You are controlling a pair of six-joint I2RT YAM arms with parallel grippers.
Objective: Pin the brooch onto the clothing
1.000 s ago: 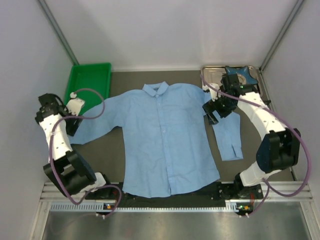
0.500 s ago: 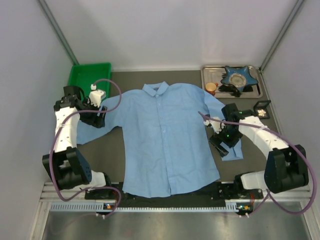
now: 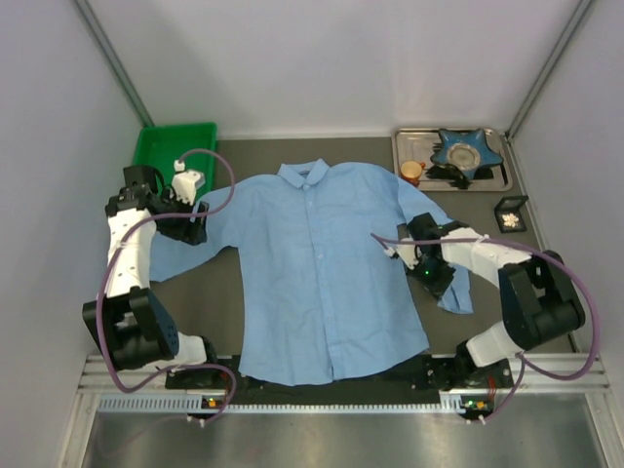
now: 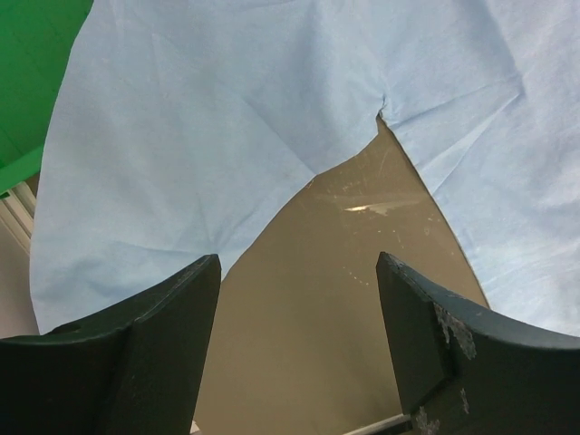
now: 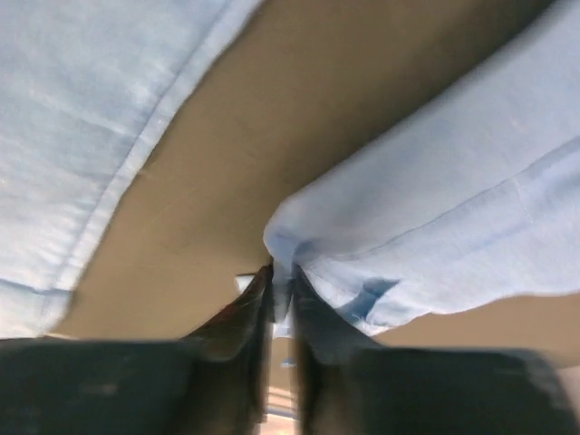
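The clothing, a light blue long-sleeved shirt [image 3: 322, 273], lies flat and face up on the table. My right gripper [image 3: 432, 276] is low over the shirt's right sleeve [image 3: 454, 290]. In the right wrist view that gripper [image 5: 283, 285] is shut on a fold at the sleeve's edge [image 5: 435, 227]. My left gripper [image 3: 193, 230] hovers open over the left sleeve near the armpit. Between its fingers [image 4: 299, 272] I see only bare table, with the sleeve [image 4: 181, 163] beyond them. The brooch [image 3: 508, 218] looks like a tiny pale ornament in a small black box at the right.
A green bin [image 3: 175, 156] stands at the back left. At the back right a metal tray [image 3: 499, 175] holds a blue star-shaped dish [image 3: 466, 151] and an orange cup [image 3: 410, 172]. Side walls stand close on both sides.
My right arm came down and toward the front over the right sleeve, and its gripper shut on the fabric. My left arm swung in from beside the green bin to the left sleeve.
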